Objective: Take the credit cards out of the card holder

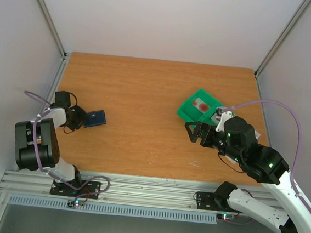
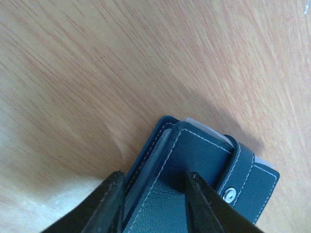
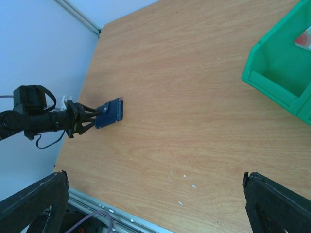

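the card holder [image 2: 194, 165] is sitting lower centre between fingers of the half-open left gripper [image 2: 154, 199], clamped or not i cannot tell; right gripper [image 3: 155, 179] is hanging wide open, empty

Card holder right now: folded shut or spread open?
Folded shut. Left wrist view: the card holder has both panels stacked, the closure tab wrapped over its edge, snap visible. Pale edges of the credit cards peek out.

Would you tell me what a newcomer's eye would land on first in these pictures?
Probably the bright green tray at the right of the table, with a red-blotched card lying inside and the right gripper wide open close beside it. Next, the slate-blue card holder near the left edge, one end between the fingers of the left gripper.
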